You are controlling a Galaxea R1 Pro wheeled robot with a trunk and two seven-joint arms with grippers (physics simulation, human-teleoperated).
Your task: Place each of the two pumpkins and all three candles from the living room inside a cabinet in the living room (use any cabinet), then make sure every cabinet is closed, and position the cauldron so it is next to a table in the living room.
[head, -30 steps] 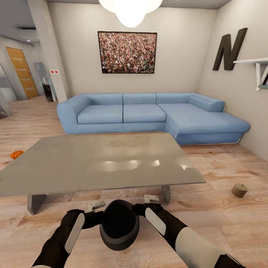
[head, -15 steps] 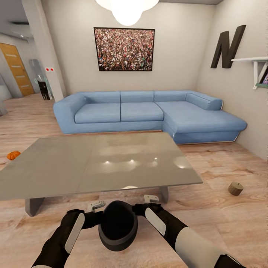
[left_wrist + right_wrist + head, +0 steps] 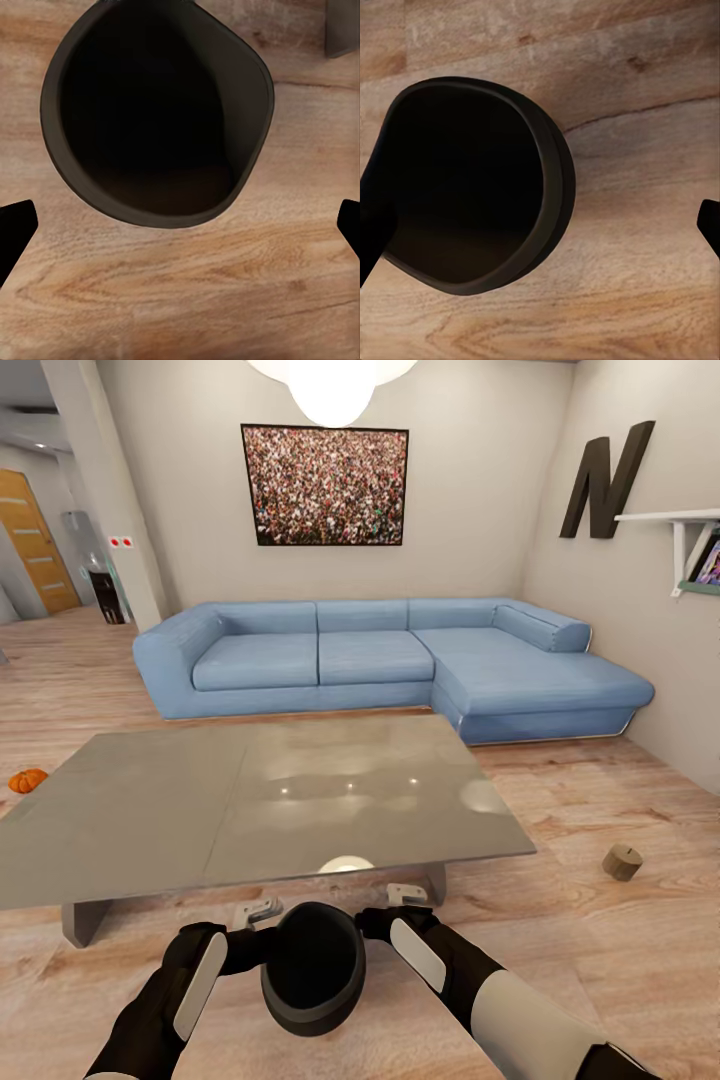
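Beside table (image 3: 130, 820) edge, cauldron (image 3: 311, 970)

1. Your head camera has swung to the right: the sofa (image 3: 380, 665), picture (image 3: 324, 485) and pumpkin (image 3: 27, 780) all sit further left in view than a second ago. This is camera motion, not object motion.
2. The table (image 3: 250, 800) near edge now lies closer to the cauldron (image 3: 312, 965); you have advanced slightly.
3. The candle (image 3: 622, 862) on the floor appears higher and further left.
4. A lamp reflection now shows at the table's near edge.
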